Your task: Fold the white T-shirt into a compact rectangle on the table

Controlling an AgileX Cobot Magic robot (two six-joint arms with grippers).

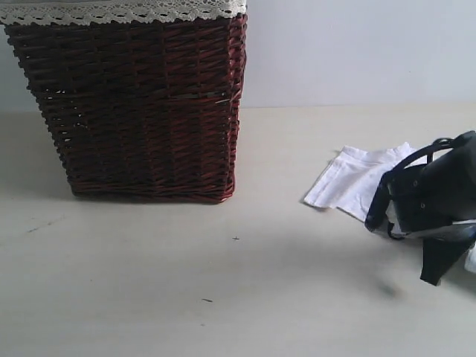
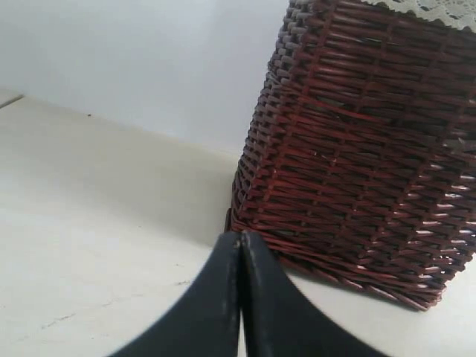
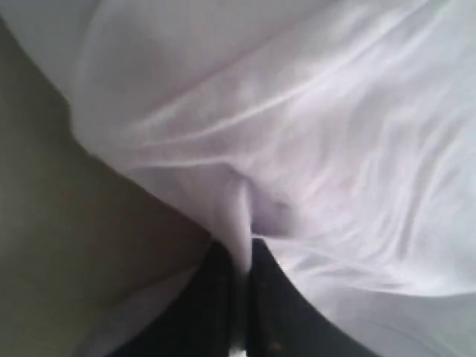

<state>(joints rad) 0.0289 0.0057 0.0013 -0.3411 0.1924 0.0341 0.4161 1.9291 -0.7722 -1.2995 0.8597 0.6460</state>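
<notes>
The white T-shirt point(image 1: 349, 182) lies on the pale table point(image 1: 223, 290) at the right edge of the exterior view, partly hidden behind my right arm. My right gripper point(image 3: 239, 256) is shut on a pinched fold of the white T-shirt point(image 3: 312, 134), whose cloth fills most of the right wrist view. In the exterior view only the right arm's black body shows, low over the shirt. My left gripper point(image 2: 239, 242) is shut with nothing between its fingers, held well above the table, well short of the basket. No lettering or tag shows.
A tall dark red wicker basket point(image 1: 141, 111) with white lace trim point(image 1: 119, 10) stands at the back left of the table, near the pale wall. In the left wrist view the wicker basket point(image 2: 364, 149) stands beyond my fingertips.
</notes>
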